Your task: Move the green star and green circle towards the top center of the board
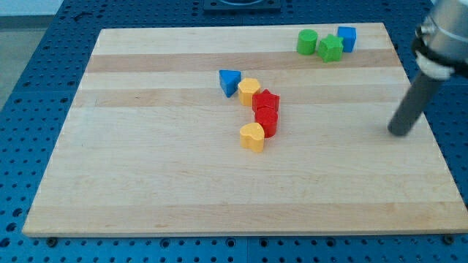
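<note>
Rod tip (400, 133) at board's (146, 190) right edge, touching no block; no jaws on it.
Green circle (307, 42) and green star (330, 49) touch at top right, blue block (346, 38) beside star, all well above tip.

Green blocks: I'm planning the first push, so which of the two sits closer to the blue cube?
The green star: it touches the blue cube at the view's top right, while the green circle sits on the star's far side, to the view's left.
</note>
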`<action>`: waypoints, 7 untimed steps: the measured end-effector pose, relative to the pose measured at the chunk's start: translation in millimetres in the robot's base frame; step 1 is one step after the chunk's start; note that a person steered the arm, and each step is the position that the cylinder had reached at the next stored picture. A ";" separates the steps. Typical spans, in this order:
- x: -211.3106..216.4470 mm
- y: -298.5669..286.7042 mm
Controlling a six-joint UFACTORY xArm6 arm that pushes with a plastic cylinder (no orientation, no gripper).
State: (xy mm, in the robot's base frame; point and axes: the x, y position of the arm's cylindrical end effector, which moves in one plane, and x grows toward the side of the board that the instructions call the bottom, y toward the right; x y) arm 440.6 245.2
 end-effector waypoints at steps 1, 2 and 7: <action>-79.2 3.4; -143.5 -5.3; -168.3 -170.1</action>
State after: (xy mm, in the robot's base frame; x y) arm 272.3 75.2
